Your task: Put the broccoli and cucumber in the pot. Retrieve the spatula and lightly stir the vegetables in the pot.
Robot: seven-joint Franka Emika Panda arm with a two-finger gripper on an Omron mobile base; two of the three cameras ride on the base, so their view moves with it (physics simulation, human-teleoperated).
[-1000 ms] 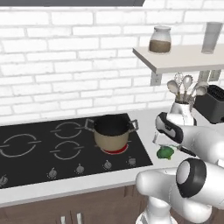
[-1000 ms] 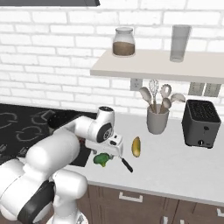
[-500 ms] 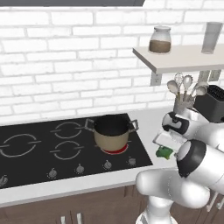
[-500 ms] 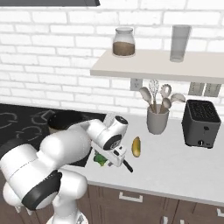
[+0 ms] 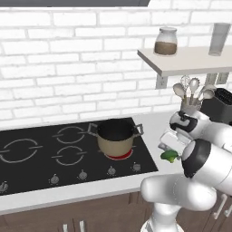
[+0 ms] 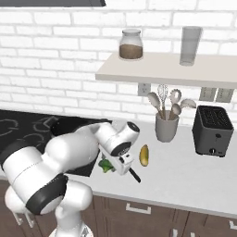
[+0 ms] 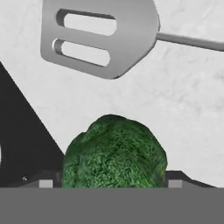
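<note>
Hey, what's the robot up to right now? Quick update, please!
Gripper down over the broccoli, jaws either side, clamped on it. Pot on the stove, nothing in it. Cucumber on the counter. Spatula lies just beyond the broccoli.

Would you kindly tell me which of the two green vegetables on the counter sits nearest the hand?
The dark green bushy broccoli, right between the hand's fingertips; the smooth yellow-green oblong cucumber lies farther off, toward the grey utensil cup.

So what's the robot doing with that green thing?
The robot's gripper is right down over the broccoli on the counter, one finger on each side, about to pick it up. The pot on the stove looks empty. The cucumber lies on the counter beside the gripper, and the spatula lies just past the broccoli, untouched.
</note>
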